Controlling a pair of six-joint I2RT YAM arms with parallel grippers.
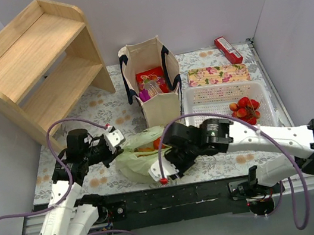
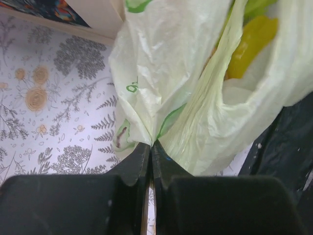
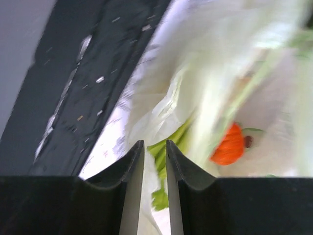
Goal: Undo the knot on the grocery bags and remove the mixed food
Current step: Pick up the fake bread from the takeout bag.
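Observation:
The pale green plastic bag (image 1: 138,157) lies on the floral cloth just in front of the beige canvas tote (image 1: 153,88). My left gripper (image 1: 115,140) is shut on a gathered fold of the bag (image 2: 161,83) at its left side. A yellow pepper (image 2: 250,44) shows inside the bag's gaping mouth. My right gripper (image 1: 162,171) is at the bag's near edge, its jaws a narrow gap apart with nothing held between them. An orange fruit (image 3: 229,145) shows through the plastic. No knot shows. The tote holds red and purple packets (image 1: 152,82).
A white slotted basket (image 1: 215,103) at the right holds tomatoes (image 1: 245,110). Behind it are a floral box (image 1: 217,75) and a red packet (image 1: 228,50). A wooden shelf (image 1: 33,60) stands at the back left. The black base rail (image 1: 176,195) runs along the near edge.

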